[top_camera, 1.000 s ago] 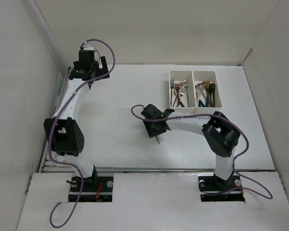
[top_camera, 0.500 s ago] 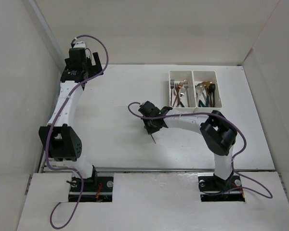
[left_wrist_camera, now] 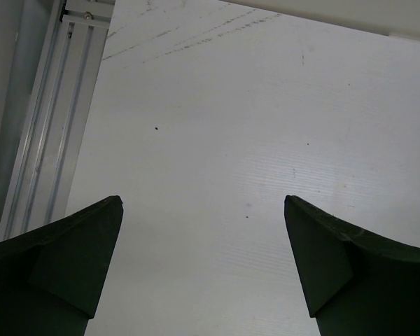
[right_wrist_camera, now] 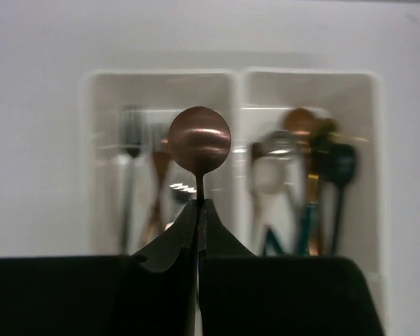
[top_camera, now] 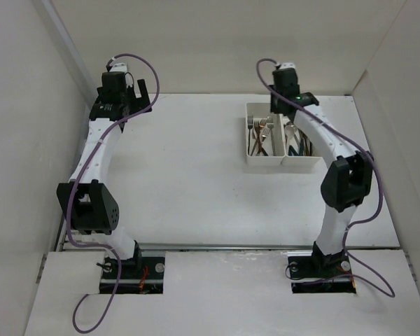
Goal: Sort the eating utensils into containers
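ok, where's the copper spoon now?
Spoon is in the shut right gripper, above the tray at the table's far right; wrist view shows its bowl over the fork compartment, beside the divider.

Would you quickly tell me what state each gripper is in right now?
Left gripper: open, holding nothing.
Right gripper: shut on a copper spoon, gripped by its thin handle.

Polished copper-tone metal spoon [right_wrist_camera: 199, 140] shows a glossy, mirror-like sheen; containers [right_wrist_camera: 236, 105] are smooth white plastic w/ a soft gloss. Table [left_wrist_camera: 231, 126] is matt white, lightly scuffed; rail [left_wrist_camera: 45, 140] is brushed alum. Left gripper [left_wrist_camera: 203, 210] fingers [left_wrist_camera: 70, 266] look like matt dark plastic.
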Controlling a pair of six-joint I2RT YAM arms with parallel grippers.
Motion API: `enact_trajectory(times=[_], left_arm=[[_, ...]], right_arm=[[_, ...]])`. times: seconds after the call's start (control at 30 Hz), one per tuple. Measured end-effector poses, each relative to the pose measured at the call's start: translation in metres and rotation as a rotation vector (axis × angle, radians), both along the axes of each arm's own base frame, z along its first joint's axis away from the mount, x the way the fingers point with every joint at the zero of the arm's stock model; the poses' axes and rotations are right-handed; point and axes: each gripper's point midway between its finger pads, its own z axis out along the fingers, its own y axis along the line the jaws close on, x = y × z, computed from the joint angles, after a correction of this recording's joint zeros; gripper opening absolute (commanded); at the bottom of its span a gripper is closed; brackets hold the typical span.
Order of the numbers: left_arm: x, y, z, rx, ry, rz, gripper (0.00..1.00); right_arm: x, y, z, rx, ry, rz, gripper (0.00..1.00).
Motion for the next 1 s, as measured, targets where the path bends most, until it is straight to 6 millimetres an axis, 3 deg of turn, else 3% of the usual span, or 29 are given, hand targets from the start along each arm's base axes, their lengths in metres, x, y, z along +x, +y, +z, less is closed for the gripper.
enact_trajectory(times=[0.1,0.2,0.3,0.4,0.47,0.53,0.57,0.6,0.7,0.77,0.83,0.9,1.0], left_arm=[[0.000,0.000,0.000,0.006,0.001,-0.004,1.00],[0.000,0.000,0.000,0.008,0.001,-0.005,1.00],[0.000,0.001,0.000,0.013,0.002,-0.008,1.00],[0.000,0.001,0.000,0.015,0.002,-0.009,1.00],[0.000,0.001,0.000,0.016,0.002,-0.010,1.00],[0.000,0.001,0.000,0.016,0.002,-0.010,1.00],[0.000,0.001,0.000,0.016,0.002,-0.010,1.00],[0.000,0.001,0.000,0.016,0.002,-0.010,1.00],[0.000,0.001,0.000,0.016,0.002,-0.010,1.00],[0.000,0.001,0.000,0.019,0.002,-0.012,1.00],[0.000,0.001,0.000,0.021,0.002,-0.013,1.00],[0.000,0.001,0.000,0.022,0.003,-0.014,1.00],[0.000,0.002,0.000,0.024,0.003,-0.011,1.00]], right_arm=[[0.014,-0.076,-0.013,-0.069,0.027,-0.150,0.00],[0.020,-0.120,-0.038,-0.122,0.083,-0.233,0.00],[0.017,-0.136,-0.069,-0.160,0.155,-0.254,0.15],[0.008,-0.139,-0.093,-0.191,0.225,-0.245,0.44],[0.005,-0.140,-0.098,-0.202,0.243,-0.240,0.64],[0.003,-0.142,-0.094,-0.212,0.243,-0.241,0.71],[0.002,-0.143,-0.089,-0.215,0.234,-0.243,0.82],[0.001,-0.144,-0.082,-0.212,0.220,-0.252,0.92],[-0.004,-0.149,-0.042,-0.189,0.140,-0.282,1.00],[-0.012,-0.159,-0.002,-0.155,0.056,-0.316,1.00],[-0.031,-0.182,0.053,-0.101,-0.066,-0.384,1.00],[-0.060,-0.218,0.106,-0.062,-0.204,-0.501,1.00],[-0.141,-0.281,0.171,-0.025,-0.440,-0.806,1.00]])
